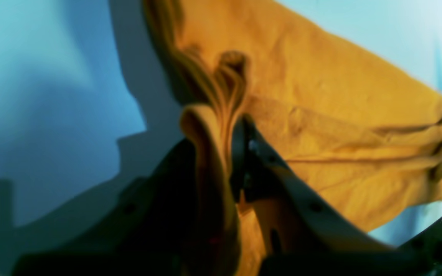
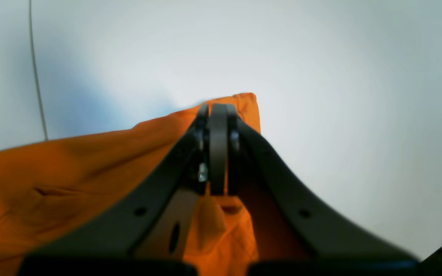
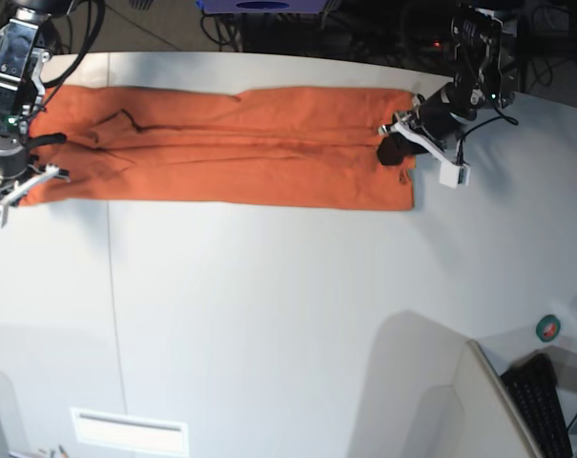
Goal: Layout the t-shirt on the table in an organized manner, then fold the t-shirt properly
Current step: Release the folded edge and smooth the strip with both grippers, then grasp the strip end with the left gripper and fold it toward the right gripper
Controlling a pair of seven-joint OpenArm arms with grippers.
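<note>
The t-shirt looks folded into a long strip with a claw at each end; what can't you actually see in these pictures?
- Neck label and sleeves of the t-shirt: base view, tucked inside the folds.
- Cloth texture near the left gripper: left wrist view, blurred and dark.
- Corner under the right gripper: right wrist view, covered by the shut jaws.
- Table front edge: base view, cut off by the frame.

No text, label, brand, number or sign can be read in any view

2 arms outstretched, left gripper and right gripper both pinched closed.
</note>
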